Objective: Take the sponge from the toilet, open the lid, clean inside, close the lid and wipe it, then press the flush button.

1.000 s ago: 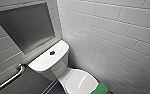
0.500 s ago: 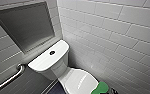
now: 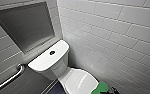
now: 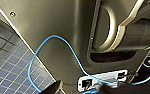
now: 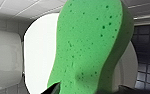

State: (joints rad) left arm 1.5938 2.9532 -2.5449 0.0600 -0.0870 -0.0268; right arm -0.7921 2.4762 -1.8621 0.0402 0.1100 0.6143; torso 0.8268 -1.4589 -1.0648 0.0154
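Sponge (image 5: 91,42) in R claw (image 5: 91,87)

Even, cool light up here; my head view bends the wall tiles (image 3: 111,37) toward the edges. Glare streaks the lid (image 3: 79,81), the recess (image 3: 23,27) sits shadowed, my left wrist view runs dim.

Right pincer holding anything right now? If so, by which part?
The right pincer appears to hold the bright green wavy-edged sponge, gripped at its end nearest the wrist, with the rest sticking out in front.
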